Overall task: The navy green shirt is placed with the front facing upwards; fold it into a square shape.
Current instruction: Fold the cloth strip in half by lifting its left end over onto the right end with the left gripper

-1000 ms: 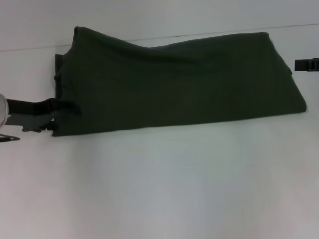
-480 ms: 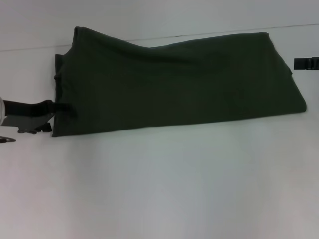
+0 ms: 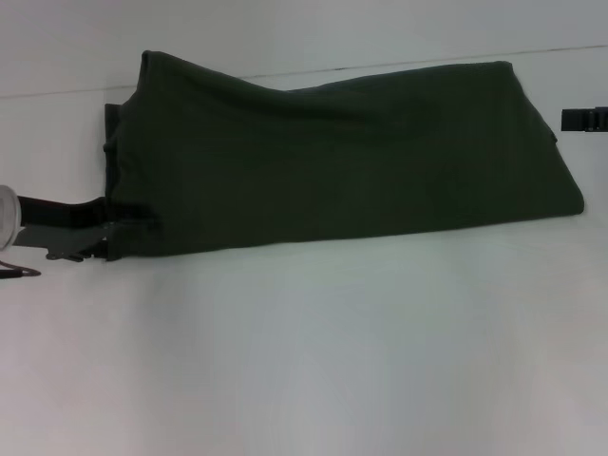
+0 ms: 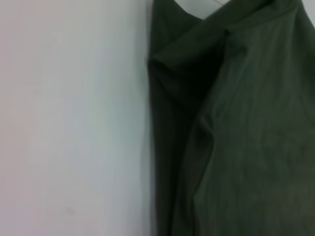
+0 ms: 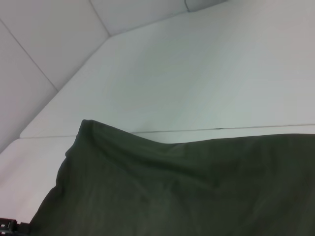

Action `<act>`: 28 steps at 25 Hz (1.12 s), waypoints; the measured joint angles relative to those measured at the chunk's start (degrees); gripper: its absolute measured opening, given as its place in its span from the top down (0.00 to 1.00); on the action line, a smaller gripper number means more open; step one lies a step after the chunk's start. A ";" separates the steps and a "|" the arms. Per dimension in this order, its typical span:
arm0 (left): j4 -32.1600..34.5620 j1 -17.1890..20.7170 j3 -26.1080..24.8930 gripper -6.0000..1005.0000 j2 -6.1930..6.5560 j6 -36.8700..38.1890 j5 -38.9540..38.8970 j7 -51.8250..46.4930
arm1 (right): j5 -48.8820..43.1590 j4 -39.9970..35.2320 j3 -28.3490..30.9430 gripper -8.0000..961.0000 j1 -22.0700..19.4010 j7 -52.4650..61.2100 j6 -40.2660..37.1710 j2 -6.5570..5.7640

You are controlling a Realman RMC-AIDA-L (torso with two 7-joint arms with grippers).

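Navy green shirt point(image 3: 332, 157) folded long along table's point(image 3: 313, 361) far edge. Left gripper point(image 3: 119, 228) open at its near-left corner; right gripper point(image 3: 583, 120) beside right end, fingers unclear.

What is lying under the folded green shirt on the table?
The shirt rests on the white table. The left gripper reaches its near-left corner. Lower layers are covered.
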 joint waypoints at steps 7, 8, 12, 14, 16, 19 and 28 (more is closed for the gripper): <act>0.15 -0.69 0.00 0.18 -0.62 -0.06 -0.18 0.36 | 0.29 0.00 0.18 0.09 -0.16 -0.08 -0.01 0.01; 0.16 -0.76 0.00 0.18 -0.69 -0.26 -0.19 0.39 | 0.30 0.00 0.19 0.09 -0.17 -0.08 -0.01 0.02; 0.31 -1.00 0.00 0.18 -0.85 -0.76 -0.21 0.44 | 0.32 0.00 0.19 0.09 -0.20 -0.08 -0.08 0.07; 0.63 -1.02 0.00 0.18 -0.92 -0.91 -0.11 0.45 | 0.32 0.01 0.19 0.09 -0.21 -0.09 -0.09 0.08; 1.08 -0.99 0.00 0.19 -1.00 -1.11 -0.06 0.46 | 0.32 0.06 0.19 0.09 -0.22 -0.09 -0.10 0.09; 1.18 -0.98 0.00 0.19 -1.02 -1.14 0.04 0.47 | 0.31 0.10 0.19 0.09 -0.23 -0.09 -0.10 0.09; 0.88 -1.07 0.86 0.20 -1.43 -1.43 0.11 0.47 | 0.37 0.10 0.19 0.09 -0.03 -0.09 -0.18 0.09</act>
